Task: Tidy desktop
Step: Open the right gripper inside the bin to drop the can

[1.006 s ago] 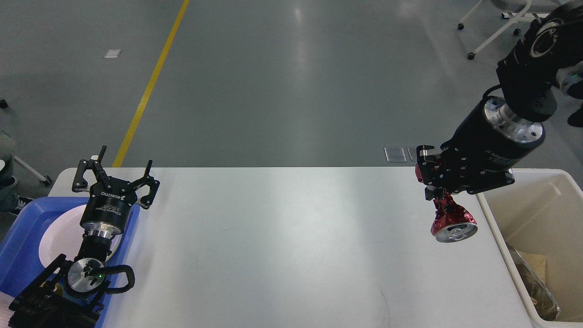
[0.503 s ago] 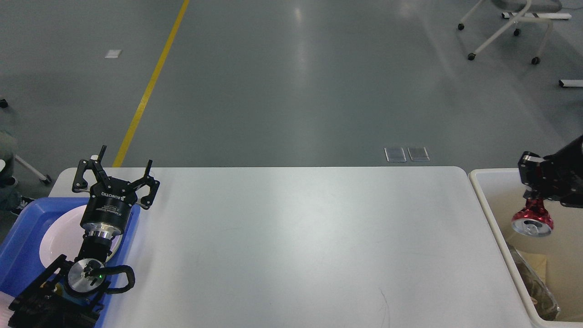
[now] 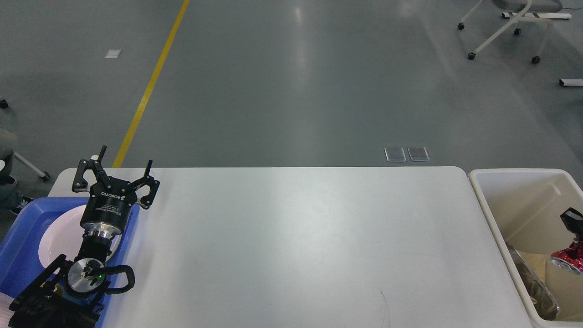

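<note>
A crushed red can (image 3: 569, 261) hangs inside the cream bin (image 3: 496, 218).

Ahead of and to the right of the spread fingers (image 3: 146, 169) of the left gripper (image 3: 119, 168), the large white rectangular desktop (image 3: 291, 246) lies bare to its far right edge. Just below and behind those fingers sit a blue plastic tray (image 3: 27, 228) and the round white plate (image 3: 59, 237) in it. Beyond the desktop's right edge, a cream rectangular bin (image 3: 501, 214) walls in the right gripper (image 3: 575, 224), which holds a crushed red metal can (image 3: 568, 259) over crumpled brown rubbish (image 3: 530, 278).
</note>
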Robot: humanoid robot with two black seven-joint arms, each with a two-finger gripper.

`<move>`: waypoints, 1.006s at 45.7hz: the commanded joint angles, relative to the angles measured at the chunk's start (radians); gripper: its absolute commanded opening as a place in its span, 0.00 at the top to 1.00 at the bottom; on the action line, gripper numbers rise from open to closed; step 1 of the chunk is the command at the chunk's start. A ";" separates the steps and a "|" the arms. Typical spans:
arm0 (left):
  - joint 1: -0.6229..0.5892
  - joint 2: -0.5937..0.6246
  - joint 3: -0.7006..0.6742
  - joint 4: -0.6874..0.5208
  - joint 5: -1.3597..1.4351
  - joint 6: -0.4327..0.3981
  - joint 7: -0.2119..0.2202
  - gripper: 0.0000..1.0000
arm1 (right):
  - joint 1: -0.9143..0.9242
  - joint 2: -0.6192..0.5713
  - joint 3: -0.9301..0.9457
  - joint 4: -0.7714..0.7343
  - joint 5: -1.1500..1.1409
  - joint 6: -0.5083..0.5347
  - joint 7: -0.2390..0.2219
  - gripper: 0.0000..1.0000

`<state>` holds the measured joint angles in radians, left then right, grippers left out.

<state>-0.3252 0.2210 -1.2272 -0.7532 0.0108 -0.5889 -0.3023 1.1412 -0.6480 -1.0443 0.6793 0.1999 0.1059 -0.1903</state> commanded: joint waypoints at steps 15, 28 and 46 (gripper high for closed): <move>0.000 0.000 0.000 0.000 0.000 0.000 -0.001 0.04 | -0.481 0.266 0.159 -0.512 0.001 -0.235 0.008 1.00; 0.000 0.000 0.000 0.000 0.000 0.000 -0.001 0.04 | -0.534 0.303 0.159 -0.530 0.001 -0.265 0.006 1.00; 0.000 0.000 0.000 0.000 0.000 0.000 0.000 0.04 | -0.540 0.304 0.155 -0.524 0.001 -0.393 0.003 0.00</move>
<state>-0.3252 0.2208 -1.2274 -0.7532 0.0107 -0.5889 -0.3034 0.6027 -0.3441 -0.8873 0.1511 0.2008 -0.2624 -0.1870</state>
